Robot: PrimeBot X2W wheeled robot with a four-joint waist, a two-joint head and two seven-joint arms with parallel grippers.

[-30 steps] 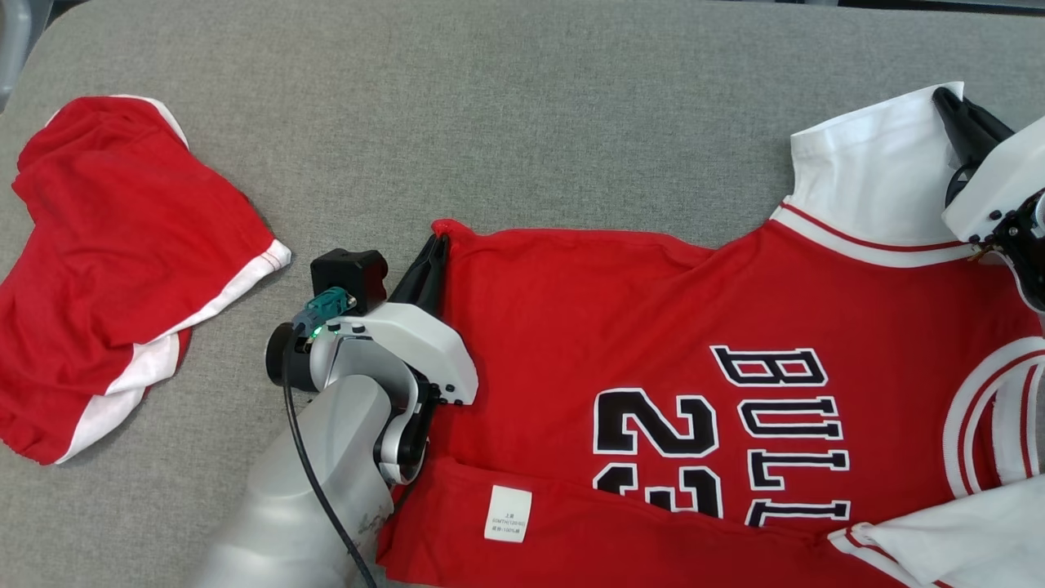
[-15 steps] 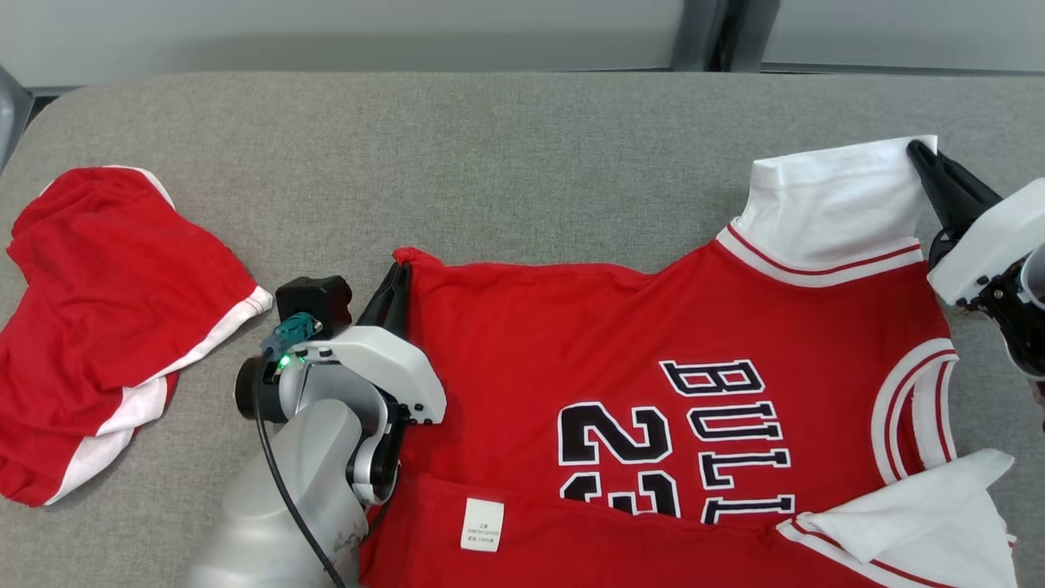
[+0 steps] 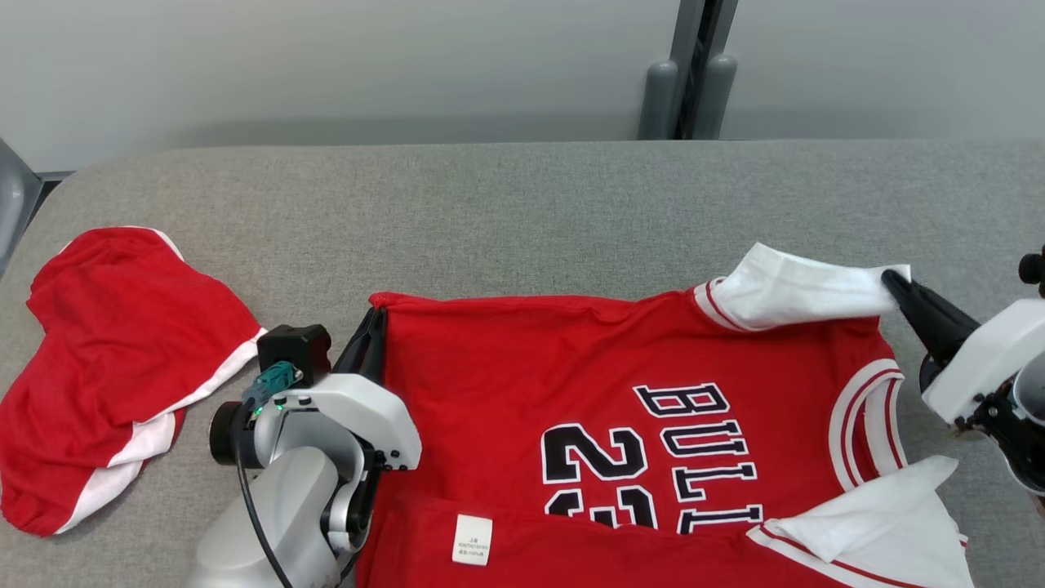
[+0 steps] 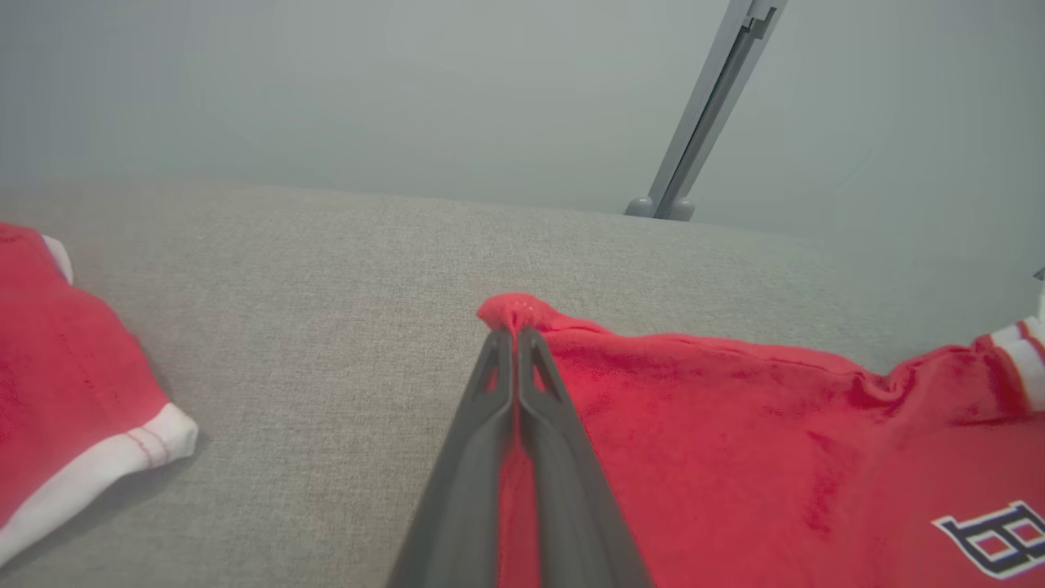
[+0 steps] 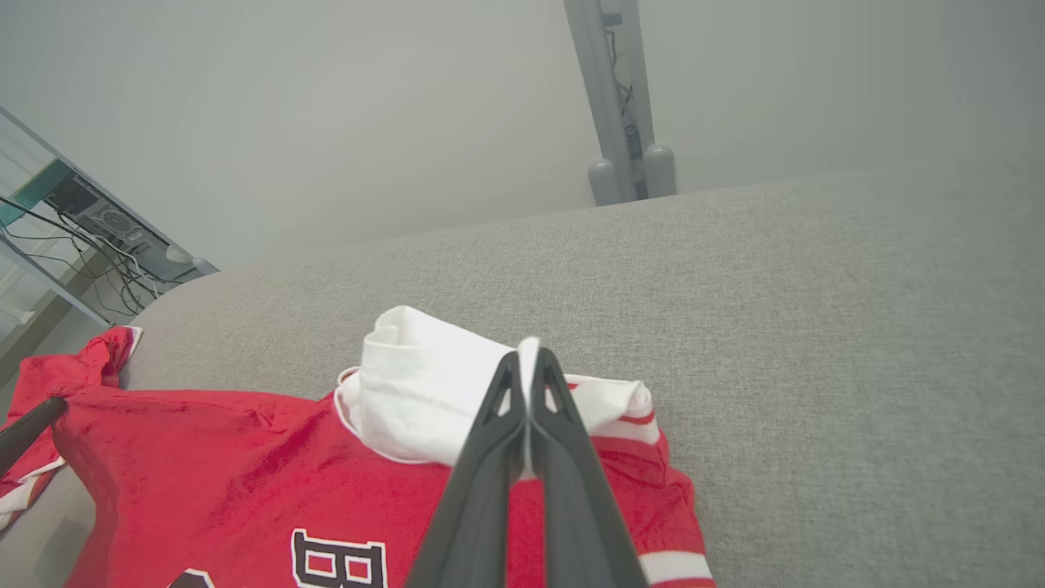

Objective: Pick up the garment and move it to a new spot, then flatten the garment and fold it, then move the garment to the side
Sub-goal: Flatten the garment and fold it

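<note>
While both pincers are clamped on cloth, the garment, a red jersey with black lettering, lies spread front-up over the near right part of the grey worktop, its length running left to right. The left pincer has its fingers pressed together on the far hem corner. The right pincer is likewise closed, pinching the outer edge of the far white sleeve, which bunches and doubles back over the shoulder. Gripping the two ends of the far side at once looks like a way to carry that whole edge as one straight line, so I judge this to be the folding step, with the far side due to come over toward the robot. The near side seems already turned in: a strip bearing a white label lies along the bottom, and the near sleeve sits crumpled beside it. The held corners are clear of the surface. A second red piece with white trim lies well apart at the left, out of the fold's way.
</note>
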